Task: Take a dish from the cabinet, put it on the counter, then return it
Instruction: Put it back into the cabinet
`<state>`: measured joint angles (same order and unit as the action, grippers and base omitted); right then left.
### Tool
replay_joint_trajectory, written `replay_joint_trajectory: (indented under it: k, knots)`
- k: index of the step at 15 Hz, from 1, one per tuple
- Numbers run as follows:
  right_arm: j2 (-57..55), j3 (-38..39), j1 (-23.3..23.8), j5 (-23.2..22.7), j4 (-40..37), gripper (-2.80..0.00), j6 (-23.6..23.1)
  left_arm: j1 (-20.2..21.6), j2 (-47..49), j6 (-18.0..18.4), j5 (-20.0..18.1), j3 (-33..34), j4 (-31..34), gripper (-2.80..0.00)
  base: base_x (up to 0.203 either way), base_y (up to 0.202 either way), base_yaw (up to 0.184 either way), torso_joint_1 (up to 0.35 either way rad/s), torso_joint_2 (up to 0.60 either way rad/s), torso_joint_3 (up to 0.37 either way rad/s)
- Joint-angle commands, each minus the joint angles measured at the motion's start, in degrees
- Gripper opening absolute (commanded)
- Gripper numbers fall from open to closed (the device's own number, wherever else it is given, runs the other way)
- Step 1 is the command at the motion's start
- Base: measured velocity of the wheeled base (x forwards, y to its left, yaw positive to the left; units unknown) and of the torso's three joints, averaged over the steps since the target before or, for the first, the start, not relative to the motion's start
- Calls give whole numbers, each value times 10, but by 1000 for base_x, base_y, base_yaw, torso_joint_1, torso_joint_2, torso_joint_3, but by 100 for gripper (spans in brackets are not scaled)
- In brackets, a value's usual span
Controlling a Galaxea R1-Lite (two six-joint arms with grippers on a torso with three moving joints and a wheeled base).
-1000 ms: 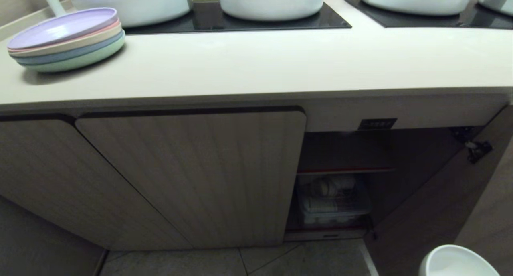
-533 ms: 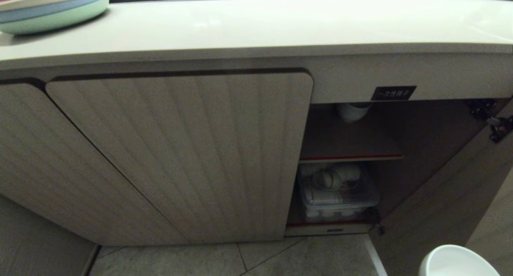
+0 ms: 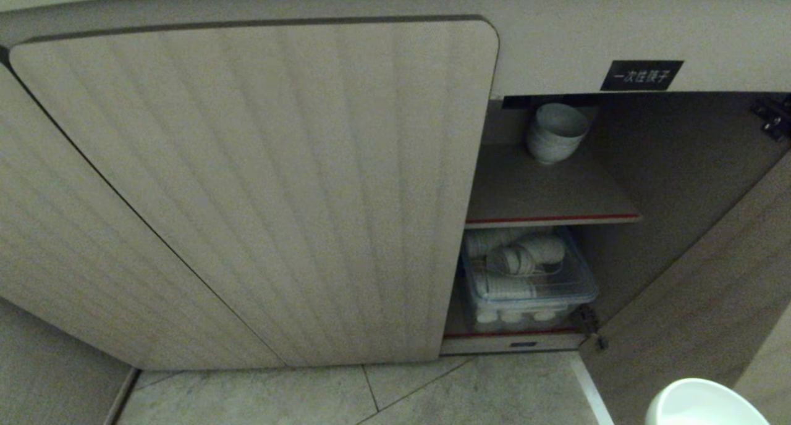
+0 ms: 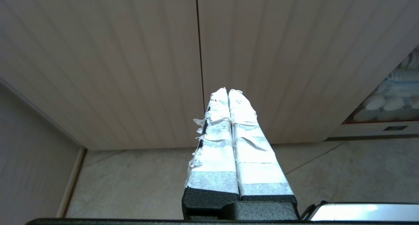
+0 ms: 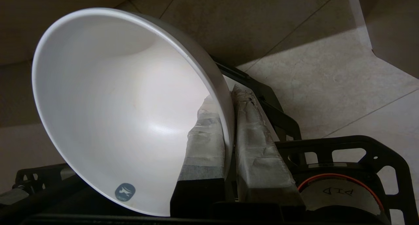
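Observation:
The dish [image 5: 114,104], a plain white bowl, hangs tilted over the floor tiles with my right gripper [image 5: 229,97] shut on its wall, one finger inside and one outside. In the head view only the dish's rim [image 3: 704,403] shows, at the bottom right, low in front of the cabinet's open door [image 3: 698,277]. The cabinet [image 3: 278,196] fills that view, its right compartment open under a black label [image 3: 641,75]. The counter's top is out of view above. My left gripper [image 4: 228,91] is shut and empty, pointing at the closed fluted doors.
A stack of white bowls [image 3: 556,131] stands at the back of the red-edged upper shelf [image 3: 544,196]. Below it a clear lidded box [image 3: 525,283] of white crockery fills the lower shelf. Grey floor tiles [image 3: 309,394] run along the cabinet's foot.
The whole head view has sunk: the counter, pots and pastel plates slid up out of the picture and more of the cabinet's inside came into view. The dish keeps its place at the bottom right.

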<state>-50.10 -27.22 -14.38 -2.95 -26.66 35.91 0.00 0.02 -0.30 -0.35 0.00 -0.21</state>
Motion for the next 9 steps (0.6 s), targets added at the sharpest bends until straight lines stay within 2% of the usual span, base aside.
replay_joint_trajectory:
  k: [1,9]
  knots:
    - [-1,0,0,0,-2,-280,2,0,0,0,0,0,0,-280,0,0,0,-36,154,100]
    - [-1,0,1,0,-2,-280,2,0,0,0,0,0,0,-280,0,0,0,-3,22,19]
